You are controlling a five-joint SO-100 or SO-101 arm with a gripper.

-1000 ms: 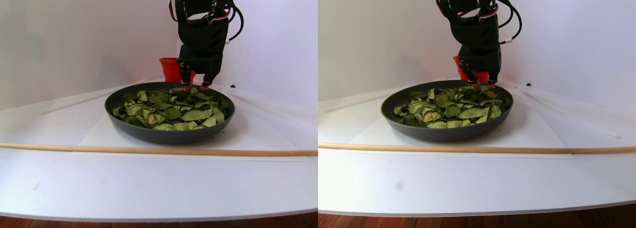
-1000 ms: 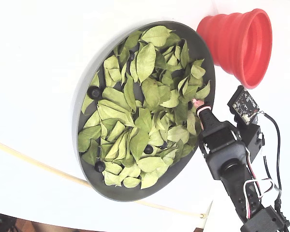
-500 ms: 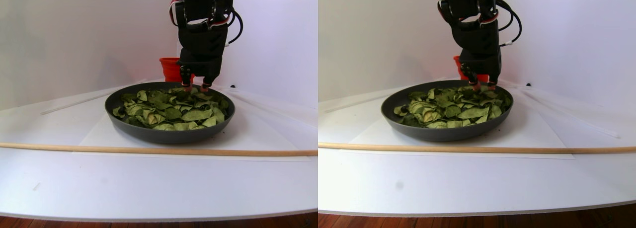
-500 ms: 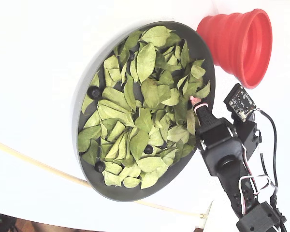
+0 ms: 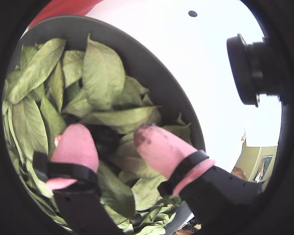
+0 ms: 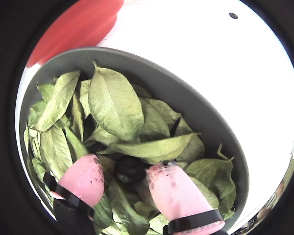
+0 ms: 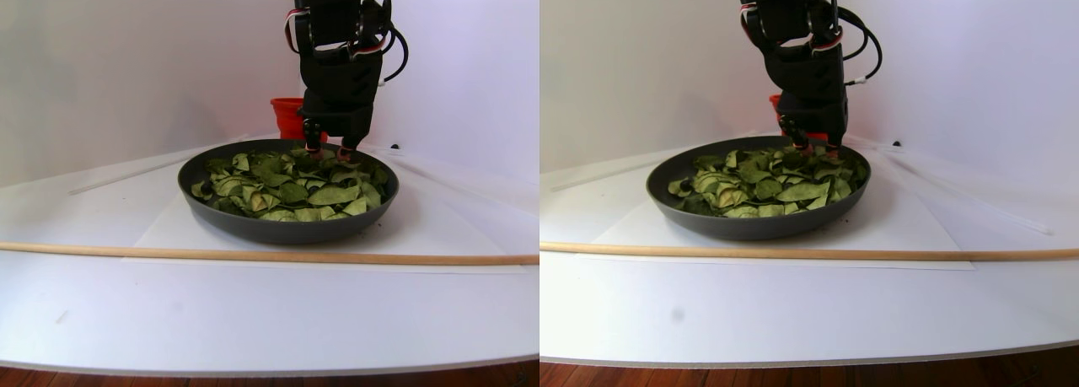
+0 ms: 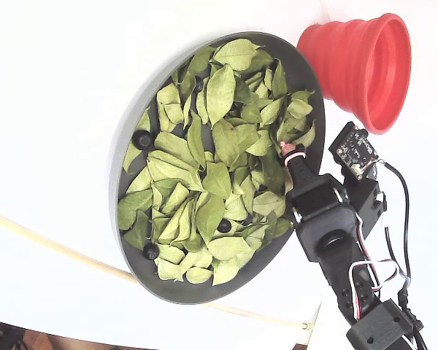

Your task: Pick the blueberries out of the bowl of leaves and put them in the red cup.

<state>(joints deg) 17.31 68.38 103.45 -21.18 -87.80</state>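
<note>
The gripper (image 6: 125,174) reaches down into the bowl (image 8: 128,131) near its right rim in the fixed view. Its pink fingertips (image 6: 174,188) stand apart, with a dark berry (image 6: 130,167) between them among the leaves (image 8: 219,138), not clamped. More berries (image 8: 141,138) lie at the bowl's left side. The cup (image 8: 365,65) stands just beyond the bowl — upper right in that view.

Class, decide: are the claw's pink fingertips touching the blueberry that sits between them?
Cannot tell. In a wrist view the blueberry sits between the open claw fingertips, but leaves and the angle hide whether they meet.
</note>
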